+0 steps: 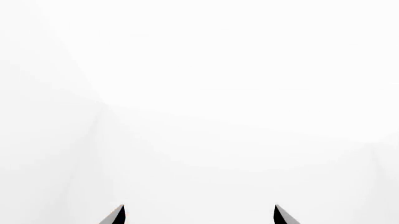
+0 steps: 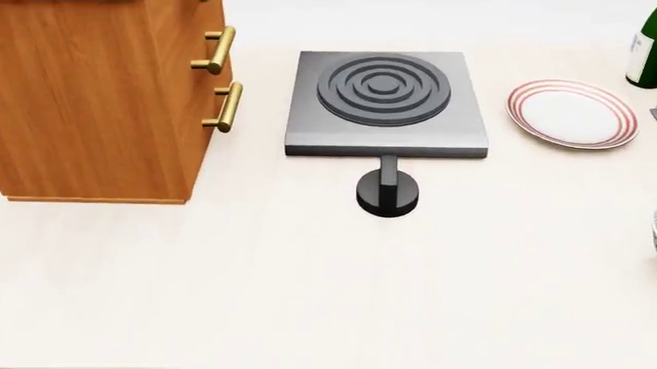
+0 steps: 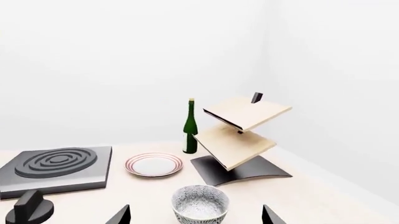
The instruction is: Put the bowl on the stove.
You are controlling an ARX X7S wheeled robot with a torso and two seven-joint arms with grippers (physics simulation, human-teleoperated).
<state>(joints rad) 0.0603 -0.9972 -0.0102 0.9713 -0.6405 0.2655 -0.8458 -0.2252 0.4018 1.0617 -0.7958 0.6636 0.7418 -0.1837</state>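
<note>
A pale cream tabletop fills the head view, with white walls behind it in the right wrist view. The stove, a dark grey slab with a ringed burner, sits near the middle toward 12 o'clock. A round black knob lies just beside its near edge, at 6 o'clock from it. A wooden cabinet with brass handles stands at 9 o'clock of the stove. A white plate with red rings lies at 3 o'clock, apart from the stove.

In the right wrist view, the patterned bowl stands upright on the tabletop, between the tips of the right gripper. Its jaws are spread wide and not touching the bowl. Beyond the bowl are a green bottle and a tilted two-tier wooden rack.

The left gripper faces only blank white, its jaws parted and holding nothing.
</note>
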